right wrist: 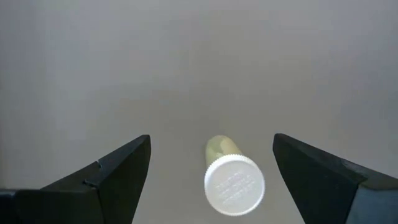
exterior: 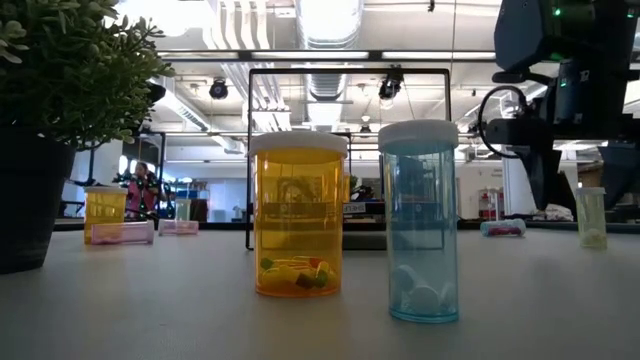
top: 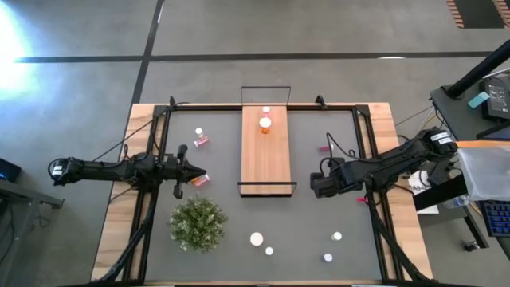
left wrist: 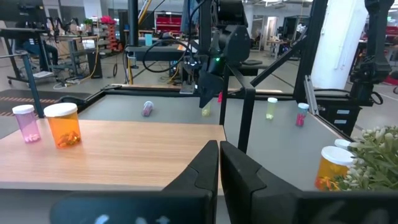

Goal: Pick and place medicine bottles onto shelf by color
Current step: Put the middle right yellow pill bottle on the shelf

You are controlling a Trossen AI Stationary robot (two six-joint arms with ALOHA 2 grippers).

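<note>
The wooden shelf (top: 267, 159) lies mid-table, with an orange medicine bottle (top: 265, 123) and a pink one (left wrist: 26, 122) standing near its far end. My right gripper (right wrist: 211, 142) points down, open, over a small pale yellow bottle (right wrist: 231, 174) with a white cap, which stands on the mat between the two fingers without touching them. In the high view the right gripper (top: 319, 185) hides this bottle, to the right of the shelf. My left gripper (left wrist: 219, 162) waits shut and level at the shelf's left side.
A potted plant (top: 198, 223) stands near left, an orange bottle (top: 199, 180) beside it. Pink bottles (top: 199, 137) lie far left and one (top: 325, 147) lies right of the shelf. White-capped bottles (top: 256, 237) (top: 337, 236) stand along the near edge.
</note>
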